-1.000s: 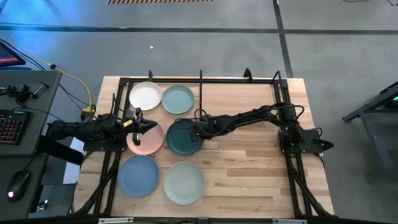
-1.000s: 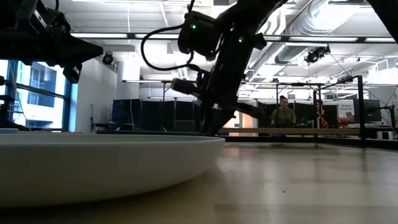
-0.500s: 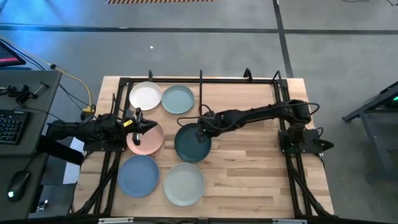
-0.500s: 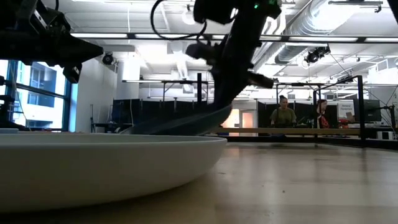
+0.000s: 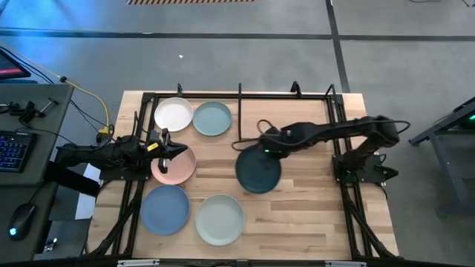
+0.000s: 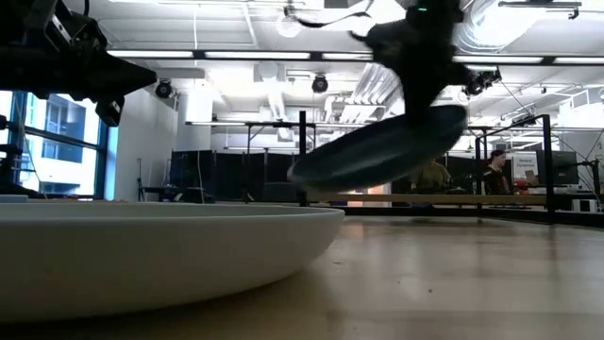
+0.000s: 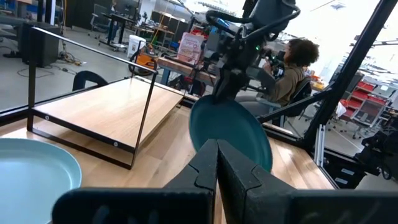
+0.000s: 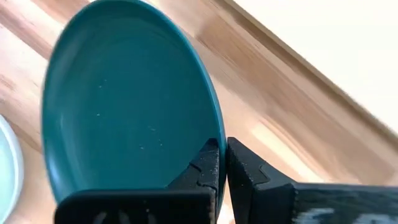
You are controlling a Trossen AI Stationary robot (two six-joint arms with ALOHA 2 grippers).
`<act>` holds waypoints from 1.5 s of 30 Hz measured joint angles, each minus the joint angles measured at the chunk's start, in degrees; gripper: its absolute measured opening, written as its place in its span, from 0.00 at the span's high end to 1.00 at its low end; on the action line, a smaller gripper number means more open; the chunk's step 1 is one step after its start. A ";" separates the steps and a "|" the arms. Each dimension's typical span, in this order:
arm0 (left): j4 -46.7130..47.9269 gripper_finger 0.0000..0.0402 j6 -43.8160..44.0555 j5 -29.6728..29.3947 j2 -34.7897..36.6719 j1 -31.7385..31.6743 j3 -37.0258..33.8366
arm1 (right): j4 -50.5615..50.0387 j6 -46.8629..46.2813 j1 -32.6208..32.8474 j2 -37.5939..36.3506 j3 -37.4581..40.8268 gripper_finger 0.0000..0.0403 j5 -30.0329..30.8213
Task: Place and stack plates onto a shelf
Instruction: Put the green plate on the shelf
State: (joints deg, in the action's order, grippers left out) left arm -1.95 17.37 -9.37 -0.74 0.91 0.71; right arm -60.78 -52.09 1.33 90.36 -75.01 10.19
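My right gripper (image 5: 266,150) is shut on the dark teal plate (image 5: 258,173), which hangs over the table's middle; it also shows in the low view (image 6: 377,148) and the left wrist view (image 7: 231,134). My left gripper (image 5: 175,150) is shut and empty above the pink plate (image 5: 172,167). The white plate (image 5: 173,114) and pale mint plate (image 5: 213,119) lie flat at the far left. The blue plate (image 5: 165,210) and sage green plate (image 5: 220,218) lie flat at the near left. The shelf (image 7: 106,107) of black rods stands at the table's far side. My right gripper pinches the teal plate's rim (image 8: 214,132) between its two fingers, one on the plate's upper face and one under it. The hold is on the plate's far edge (image 5: 266,156), and the fingers slant down from the far right. The plate is lifted clear and tilted.
Black frame rods (image 5: 239,95) run along the table's far, left and right edges. Bare wood (image 5: 304,208) lies at the near right. In the low view the near plate (image 6: 142,247) fills the foreground. People (image 6: 431,175) sit in the room beyond the table.
My right gripper has risen and gone toward the table's right edge with the teal plate. The plate has come up off the table from beside the pink plate and now hangs tilted over the table's middle.
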 joint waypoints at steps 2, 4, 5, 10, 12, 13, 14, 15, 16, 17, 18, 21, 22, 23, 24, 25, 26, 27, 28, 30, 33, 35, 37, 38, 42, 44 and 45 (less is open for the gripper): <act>0.00 1.00 0.01 0.01 -0.01 -0.02 0.00 | 1.52 -4.26 0.07 -5.05 5.74 1.00 -0.20; -0.01 1.00 0.01 0.00 0.01 -0.02 0.00 | 4.73 -11.16 0.50 -10.81 12.07 1.00 0.54; -0.01 1.00 -0.01 0.00 0.01 -0.02 0.02 | 7.05 -15.33 0.87 -13.87 15.15 1.00 1.51; 0.00 1.00 0.00 0.01 0.00 -0.01 0.00 | 15.90 -36.98 4.70 -25.72 27.24 1.00 12.35; 0.00 1.00 0.01 0.02 0.01 -0.02 0.00 | 15.56 -45.49 6.53 -27.71 30.61 1.00 17.62; -0.01 1.00 -0.01 0.02 0.01 -0.02 0.00 | 15.27 -50.06 7.39 -28.34 32.26 1.00 19.99; -0.01 1.00 0.01 0.02 -0.01 -0.01 0.01 | 15.19 -54.30 8.07 -28.68 33.85 1.00 22.04; -0.01 1.00 -0.01 0.02 -0.01 -0.02 0.00 | 15.21 -57.88 8.55 -28.72 35.17 1.00 23.81; 0.01 1.00 0.01 0.02 -0.01 0.00 0.00 | 15.35 -60.96 8.83 -28.59 36.28 1.00 24.78; -0.01 1.00 0.01 0.02 0.01 0.00 0.00 | 15.41 -63.68 8.99 -28.24 37.23 1.00 25.57; -0.01 1.00 0.01 0.02 0.00 -0.01 0.00 | 15.57 -65.91 8.95 -27.64 37.92 1.00 26.40; 0.00 1.00 0.01 0.02 0.00 0.00 0.00 | 17.88 -68.78 7.47 -25.35 38.51 1.00 28.61; -0.01 1.00 -0.01 0.01 -0.01 -0.02 0.00 | 19.24 -68.56 6.65 -24.37 38.28 1.00 29.25; -0.01 1.00 0.00 0.01 -0.01 -0.02 0.01 | 20.72 -67.77 5.77 -23.40 38.04 1.00 29.66; -0.01 1.00 0.01 0.00 0.00 0.00 0.00 | 21.49 -67.35 4.81 -22.51 37.62 1.00 30.06; -0.01 1.00 -0.01 0.00 0.01 -0.02 0.00 | 22.31 -67.23 3.83 -21.68 37.30 1.00 30.29; -0.01 1.00 0.01 0.02 0.01 0.00 0.00 | 22.93 -67.26 2.87 -20.92 37.07 1.00 30.74; 0.00 1.00 0.01 0.00 0.00 -0.02 0.00 | 23.45 -67.32 1.78 -20.24 36.89 1.00 31.21; 0.01 1.00 0.01 0.01 -0.01 -0.02 0.01 | 24.35 -67.07 0.73 -19.63 36.79 1.00 31.36; -0.01 1.00 -0.01 0.02 -0.01 -0.02 0.00 | 26.97 -64.28 -1.66 -18.48 36.75 1.00 30.38; 0.01 1.00 0.01 0.02 0.01 -0.02 0.00 | 31.98 -58.84 -4.80 -16.62 36.75 1.00 26.83; 0.00 1.00 -0.01 0.02 0.00 -0.02 0.01 | 34.43 -57.14 -6.31 -15.58 36.72 1.00 26.17; -0.01 1.00 0.00 0.02 -0.01 -0.02 0.00 | 35.31 -57.10 -7.68 -14.62 36.70 1.00 26.10; 0.01 1.00 0.00 0.01 0.00 -0.01 0.00 | 35.29 -57.08 -8.38 -14.21 36.70 1.00 26.04; 0.00 1.00 0.00 0.00 -0.01 -0.02 0.00 | 35.98 -57.32 -10.81 -13.24 36.70 1.00 24.94; 0.01 1.00 0.00 0.01 0.00 -0.02 0.01 | 36.95 -56.84 -11.66 -13.02 36.70 1.00 23.89; 0.00 1.00 0.00 0.00 0.00 0.00 0.00 | 37.65 -56.08 -11.95 -13.02 36.70 1.00 23.68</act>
State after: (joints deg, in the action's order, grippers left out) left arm -1.95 17.37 -9.37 -0.74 0.91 0.71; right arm -23.13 -108.17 -10.63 77.34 -38.30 33.87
